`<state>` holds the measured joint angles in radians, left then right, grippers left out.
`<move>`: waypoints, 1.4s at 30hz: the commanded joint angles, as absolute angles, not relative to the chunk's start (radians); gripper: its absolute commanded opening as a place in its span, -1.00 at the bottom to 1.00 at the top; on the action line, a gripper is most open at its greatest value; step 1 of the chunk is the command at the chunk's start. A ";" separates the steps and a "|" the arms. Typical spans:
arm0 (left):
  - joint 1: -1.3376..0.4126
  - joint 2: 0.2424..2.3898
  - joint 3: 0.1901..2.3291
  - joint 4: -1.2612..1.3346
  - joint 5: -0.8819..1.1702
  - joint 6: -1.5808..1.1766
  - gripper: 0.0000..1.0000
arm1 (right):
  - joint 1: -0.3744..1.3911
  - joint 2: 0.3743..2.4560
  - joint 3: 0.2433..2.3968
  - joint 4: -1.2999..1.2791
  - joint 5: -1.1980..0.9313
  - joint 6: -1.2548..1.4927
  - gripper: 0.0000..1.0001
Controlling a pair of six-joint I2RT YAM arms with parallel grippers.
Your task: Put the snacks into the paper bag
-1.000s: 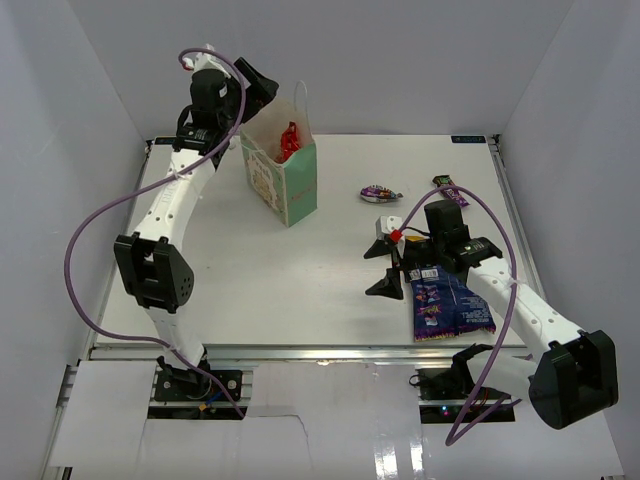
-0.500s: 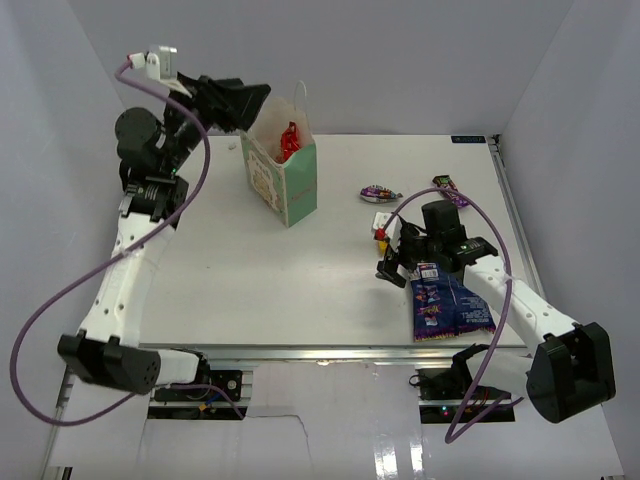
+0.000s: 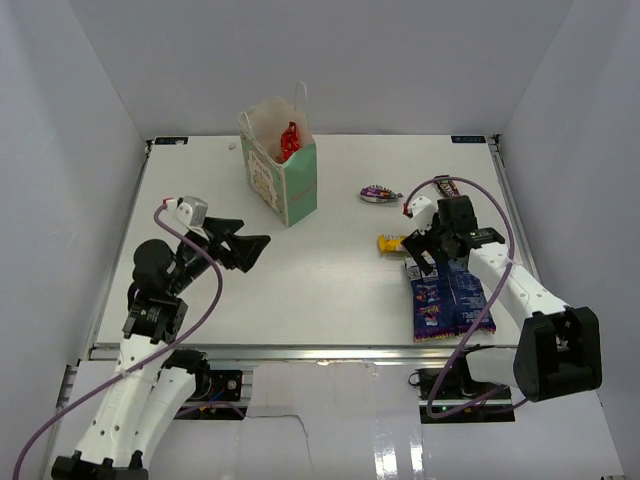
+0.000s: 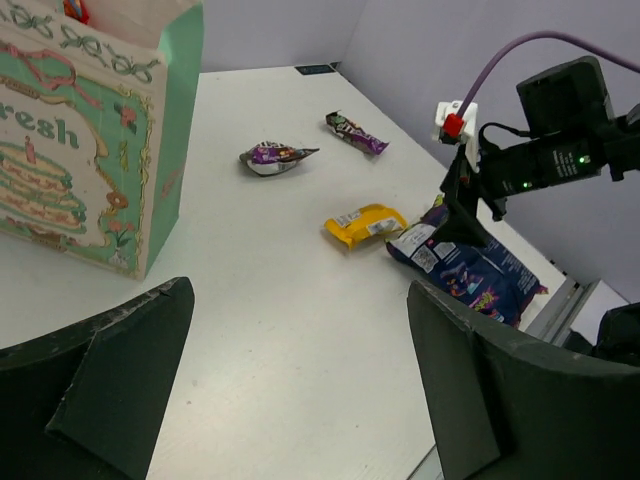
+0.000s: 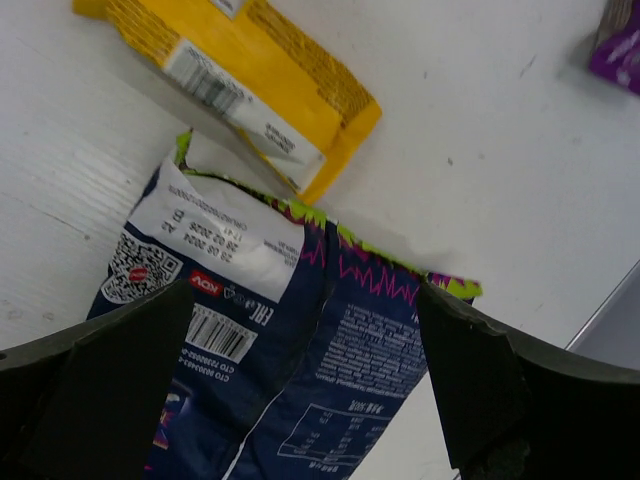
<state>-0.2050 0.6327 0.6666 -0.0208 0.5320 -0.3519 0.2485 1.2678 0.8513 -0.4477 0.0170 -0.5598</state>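
White table carries paper bag and snacks.

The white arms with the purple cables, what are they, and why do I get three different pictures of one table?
Two robot arms, each ending in a two-finger hand. The wide picture is from a camera above and behind them; the other two are from wrist cameras, so the dark shapes at the bottom are fingers. On the table: a paper bag with something red inside, a blue-purple bag, a yellow pack, a purple candy and a dark purple bar. The left hand is open in the air, the right hand open over the blue-purple bag. Neither holds anything.
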 commanded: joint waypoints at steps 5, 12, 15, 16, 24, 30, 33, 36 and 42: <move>-0.222 0.489 0.598 -0.081 0.491 -0.288 0.96 | 0.057 1.230 0.816 -0.497 0.028 -0.382 0.95; -0.227 0.466 0.595 -0.087 0.495 -0.285 0.96 | -0.176 1.333 0.848 -0.601 -0.240 -0.405 0.96; -0.229 0.457 0.592 -0.089 0.492 -0.282 0.96 | -0.209 1.376 0.850 -0.644 -0.362 -0.429 0.95; -0.230 0.451 0.592 -0.090 0.491 -0.282 0.96 | -0.212 1.397 0.848 -0.647 -0.386 -0.431 0.95; -0.233 0.451 0.592 -0.092 0.488 -0.279 0.96 | -0.229 1.514 0.877 -0.692 -0.494 -0.482 0.91; -0.232 0.457 0.592 -0.094 0.486 -0.276 0.96 | -0.229 1.595 0.910 -0.718 -0.566 -0.511 0.41; -0.233 0.459 0.591 -0.094 0.488 -0.276 0.96 | -0.229 1.621 0.920 -0.732 -0.587 -0.523 0.04; -0.233 0.459 0.591 -0.094 0.491 -0.275 0.96 | -0.229 1.635 0.930 -0.747 -0.612 -0.540 -0.33; -0.238 0.463 0.584 -0.074 0.532 -0.284 0.96 | -0.230 1.603 0.940 -0.824 -0.757 -0.679 -0.67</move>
